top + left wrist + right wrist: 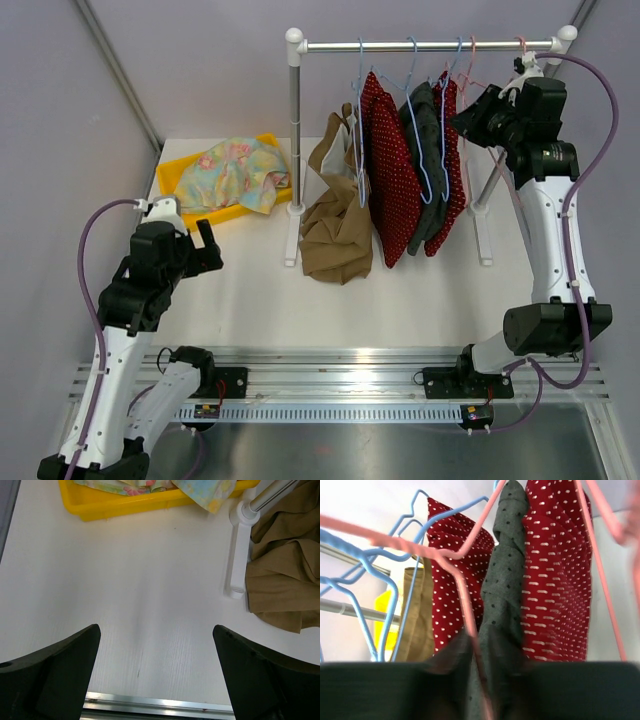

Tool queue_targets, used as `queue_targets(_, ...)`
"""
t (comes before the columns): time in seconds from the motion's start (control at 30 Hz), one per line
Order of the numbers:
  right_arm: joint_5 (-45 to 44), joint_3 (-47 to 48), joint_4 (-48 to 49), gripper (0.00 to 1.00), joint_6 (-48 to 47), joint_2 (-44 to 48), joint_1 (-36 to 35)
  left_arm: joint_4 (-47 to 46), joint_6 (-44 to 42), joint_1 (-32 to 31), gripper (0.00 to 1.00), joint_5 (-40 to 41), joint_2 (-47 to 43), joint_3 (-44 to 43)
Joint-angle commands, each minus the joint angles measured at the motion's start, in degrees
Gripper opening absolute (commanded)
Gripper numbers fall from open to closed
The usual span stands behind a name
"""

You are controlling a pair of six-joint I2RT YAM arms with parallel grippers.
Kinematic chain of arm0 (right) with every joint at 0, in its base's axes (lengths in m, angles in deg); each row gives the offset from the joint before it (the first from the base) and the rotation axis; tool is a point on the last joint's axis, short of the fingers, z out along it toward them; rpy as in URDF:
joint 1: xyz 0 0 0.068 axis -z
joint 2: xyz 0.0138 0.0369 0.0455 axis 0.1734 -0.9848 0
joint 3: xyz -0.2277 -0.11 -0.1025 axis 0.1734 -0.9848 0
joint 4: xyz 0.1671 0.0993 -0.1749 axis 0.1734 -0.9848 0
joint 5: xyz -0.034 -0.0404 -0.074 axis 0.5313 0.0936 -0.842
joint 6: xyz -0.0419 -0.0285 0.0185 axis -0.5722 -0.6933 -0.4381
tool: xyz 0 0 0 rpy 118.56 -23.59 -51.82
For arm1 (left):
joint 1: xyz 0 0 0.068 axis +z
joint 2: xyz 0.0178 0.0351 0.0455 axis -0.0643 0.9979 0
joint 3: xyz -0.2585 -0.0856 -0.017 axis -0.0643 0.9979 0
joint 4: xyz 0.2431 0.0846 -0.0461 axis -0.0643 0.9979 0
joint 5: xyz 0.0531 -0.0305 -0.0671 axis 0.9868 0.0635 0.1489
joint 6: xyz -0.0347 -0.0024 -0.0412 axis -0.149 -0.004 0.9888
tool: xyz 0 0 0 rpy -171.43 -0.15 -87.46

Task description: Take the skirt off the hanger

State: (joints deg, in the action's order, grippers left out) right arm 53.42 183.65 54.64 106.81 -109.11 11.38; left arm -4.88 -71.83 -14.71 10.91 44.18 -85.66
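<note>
On the table, at its far side, a rack hung with cloth: tan cloth slumped onto the tabletop at the left; red dotted cloth; between two red pieces, the grey dotted skirt, up on the rail, clear of the table; taken for the task's skirt only because aimed at. Just left of the rack, a yellow tray of floral cloth.

Judged to be the grasping step: right gripper raised to the rack's right end, at hanger height; left gripper high over bare table, well apart from the skirt, spread wide. Next: pinch cloth, not wire; then draw it off the hanger without dragging neighbours.

Shown only by the right wrist: skirt and pink wire running in between blurred fingers; cannot tell whether clamped or merely near. Shown only by the left wrist: nothing between its fingers. Shown only from above: where both arms stand.
</note>
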Motion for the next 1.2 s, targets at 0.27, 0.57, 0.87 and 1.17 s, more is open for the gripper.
queue_targets(0.27, -1.9, 7.3, -2.1, 0.00, -3.1, 1.9, -0.3, -9.3, 1.6, -3.2, 0.99, -12.3, 10.2, -12.6)
queue_targets(0.57, -2.4, 14.5, -7.7, 0.00, -3.8, 6.2, -0.3, -11.7, -5.6, -32.4, 0.99, -7.1, 33.7, -45.4)
queue_targets(0.87, 0.0, 8.7, -8.8, 0.00, -2.4, 14.5, -0.3, -35.9, -9.6, -51.0, 0.99, -18.9, 41.1, -37.3)
queue_targets(1.17, 3.4, 7.0, -10.5, 0.00, 1.5, 18.3, -0.3, -38.8, -8.4, -60.3, 0.99, -15.4, 52.9, -42.8)
